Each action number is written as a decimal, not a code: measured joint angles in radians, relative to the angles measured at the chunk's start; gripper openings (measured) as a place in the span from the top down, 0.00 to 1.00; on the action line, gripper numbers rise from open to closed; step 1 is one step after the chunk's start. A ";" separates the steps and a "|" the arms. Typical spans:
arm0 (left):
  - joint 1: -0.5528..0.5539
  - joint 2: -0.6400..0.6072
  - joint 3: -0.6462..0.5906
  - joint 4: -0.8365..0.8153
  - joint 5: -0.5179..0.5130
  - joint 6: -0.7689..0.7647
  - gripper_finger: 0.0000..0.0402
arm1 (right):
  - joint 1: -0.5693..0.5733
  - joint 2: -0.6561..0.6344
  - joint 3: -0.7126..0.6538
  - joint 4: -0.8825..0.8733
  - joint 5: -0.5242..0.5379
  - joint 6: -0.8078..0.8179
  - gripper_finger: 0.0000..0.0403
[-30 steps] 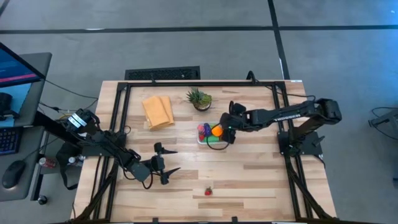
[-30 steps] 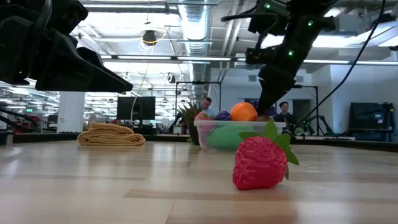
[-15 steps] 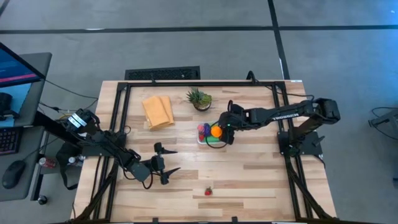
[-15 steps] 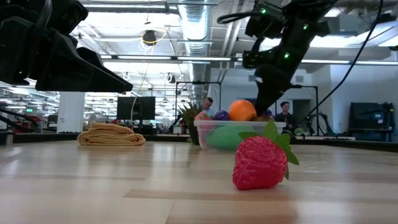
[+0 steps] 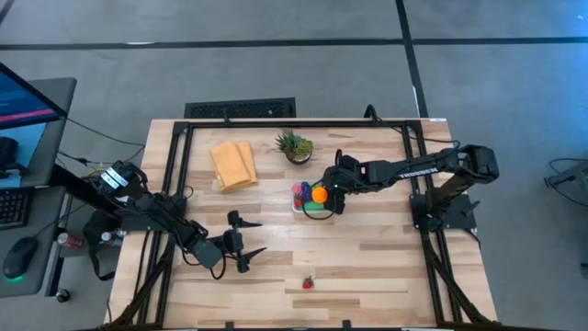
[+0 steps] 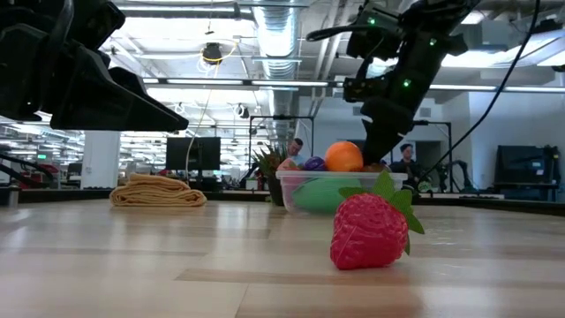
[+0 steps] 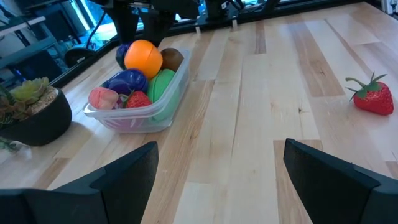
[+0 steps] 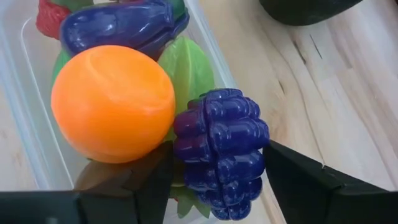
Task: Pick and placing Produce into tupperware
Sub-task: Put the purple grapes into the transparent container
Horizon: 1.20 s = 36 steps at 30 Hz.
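The clear tupperware [image 5: 299, 210] stands mid-table and holds produce: an orange [image 8: 112, 102], a purple eggplant [image 8: 124, 25], green pieces and a strawberry. My right gripper [image 8: 217, 186] is over its right end, open, pointing steeply down. A purple grape cluster [image 8: 221, 149] lies between its fingers, resting on the green piece and against the orange. A red strawberry [image 5: 307, 283] lies on its side near the table's near edge. My left gripper [image 5: 259, 237] is open and low at the near left, with nothing between its fingers. My right gripper's fingers [image 8: 292, 177] stand close on two opposite sides of the grape cluster [image 8: 249, 162], coming from above and slanting down. Whether they touch it I cannot tell. The cluster rests on the produce in the tupperware.
A spiky potted plant [image 5: 294, 145] stands just beyond the tupperware, and a folded yellow-orange cloth [image 5: 233, 164] lies at the far left. Bare wood lies between the tupperware and the lone strawberry. A black frame runs along the table's edges.
My right gripper has sunk a little and opened slightly over the tupperware. The orange and the other produce in the container have stayed where they were.
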 joint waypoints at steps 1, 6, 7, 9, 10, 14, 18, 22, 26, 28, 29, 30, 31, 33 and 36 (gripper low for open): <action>0.000 0.000 0.000 0.000 0.000 0.000 0.16 | 0.000 -0.001 0.000 0.000 0.000 0.000 0.40; 0.000 0.000 0.000 0.000 0.000 0.000 0.16 | 0.000 -0.001 0.000 -0.001 0.000 0.001 0.38; 0.000 0.000 0.000 0.000 0.000 0.000 0.16 | 0.000 -0.001 0.000 -0.001 0.000 0.002 0.38; 0.000 0.000 0.000 0.000 0.000 0.000 0.16 | 0.000 -0.001 0.000 -0.003 0.000 0.002 0.38; 0.000 0.000 0.000 0.000 0.000 0.000 0.16 | 0.000 -0.001 0.000 -0.008 0.000 0.003 0.38; 0.000 0.000 0.000 0.000 0.000 0.000 0.16 | 0.000 -0.001 0.000 -0.026 0.000 0.003 0.38; 0.000 0.000 0.000 0.001 0.000 0.000 0.16 | 0.000 -0.001 0.000 -0.031 0.000 0.003 0.38; 0.000 0.000 0.000 0.001 0.000 0.000 0.16 | 0.000 -0.001 0.000 -0.031 0.000 0.003 0.38; 0.000 0.000 0.000 0.001 0.000 0.000 0.16 | 0.000 -0.001 0.000 -0.031 0.000 0.003 0.38; 0.000 0.000 0.000 0.001 0.000 0.000 0.16 | 0.000 -0.001 0.000 -0.032 0.000 0.002 0.38; 0.000 0.000 0.000 0.001 0.000 0.000 0.16 | 0.000 -0.001 0.000 -0.032 0.000 0.002 0.38; 0.000 0.000 0.000 0.001 0.000 0.000 0.16 | 0.000 -0.001 0.000 -0.032 0.000 0.002 0.38; 0.000 0.000 0.000 0.001 0.000 0.000 0.16 | 0.000 -0.001 0.000 -0.032 0.000 0.002 0.38; 0.000 0.000 0.000 0.001 0.000 0.000 0.16 | 0.000 -0.001 0.003 -0.041 -0.002 0.002 0.38; 0.000 0.000 0.000 0.001 -0.001 0.000 0.16 | 0.000 -0.001 0.019 -0.064 -0.008 0.001 0.38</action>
